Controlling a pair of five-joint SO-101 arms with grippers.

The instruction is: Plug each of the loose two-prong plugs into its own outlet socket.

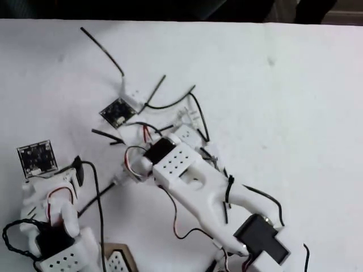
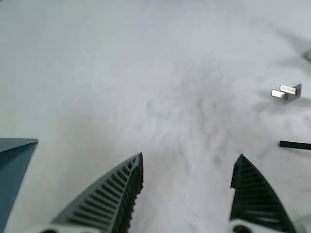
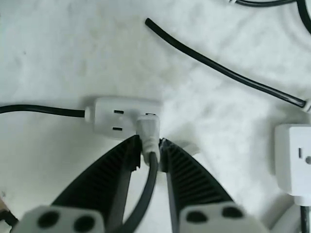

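Note:
My right gripper is shut on a white two-prong plug with a black cord. The plug's front end sits against a white outlet socket whose own black lead runs off sideways. A second white outlet lies farther off. In the high view this gripper is at the table's middle, at the end of the long white arm. My left gripper stands open over bare table, nothing between its fingers. A loose plug with two metal prongs lies beyond it. In the high view the left gripper is at the lower left.
Black cables and white outlet pieces are tangled around the table's middle. Two black square boards lie on the white table. A loose black cable crosses beyond the socket. The right half has free room.

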